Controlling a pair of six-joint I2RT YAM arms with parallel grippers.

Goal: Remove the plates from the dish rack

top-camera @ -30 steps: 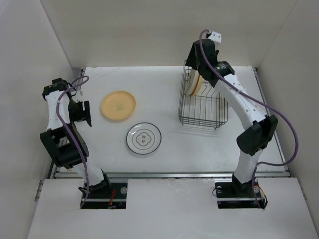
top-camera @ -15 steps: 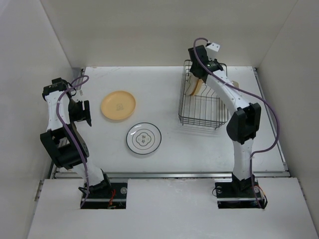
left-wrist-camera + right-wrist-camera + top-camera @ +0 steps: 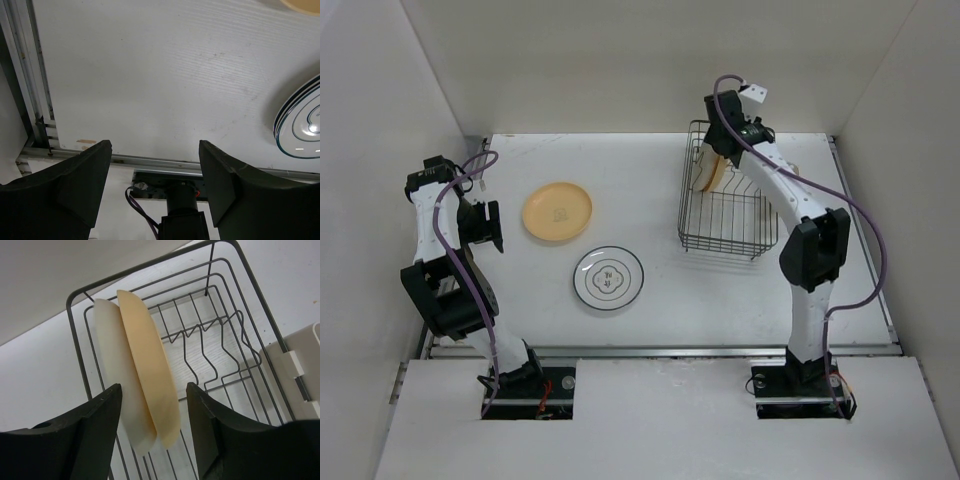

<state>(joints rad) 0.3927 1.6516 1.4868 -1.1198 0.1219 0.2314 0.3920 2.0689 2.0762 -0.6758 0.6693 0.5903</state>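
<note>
The dark wire dish rack (image 3: pixel 725 215) stands at the back right. Two plates stand on edge in its far end: a yellow-orange plate (image 3: pixel 150 367) and a cream plate (image 3: pixel 115 370) behind it; they also show in the top view (image 3: pixel 712 172). My right gripper (image 3: pixel 154 400) is open above them, a finger on each side of the pair, not touching. A yellow-orange plate (image 3: pixel 557 212) and a white plate with dark rim ring (image 3: pixel 608 279) lie flat on the table. My left gripper (image 3: pixel 155 150) is open and empty at the far left, above the table (image 3: pixel 150 75).
The cream cup holder (image 3: pixel 295 370) hangs on the rack's right side. White walls close in the table at the back and both sides. A metal rail (image 3: pixel 35 90) runs along the table's left edge. The ringed plate's rim (image 3: pixel 300 127) shows in the left wrist view.
My right arm has swung its elbow in and shifted the gripper slightly over the rack's far end. The left arm and the plates on the table have not moved.
</note>
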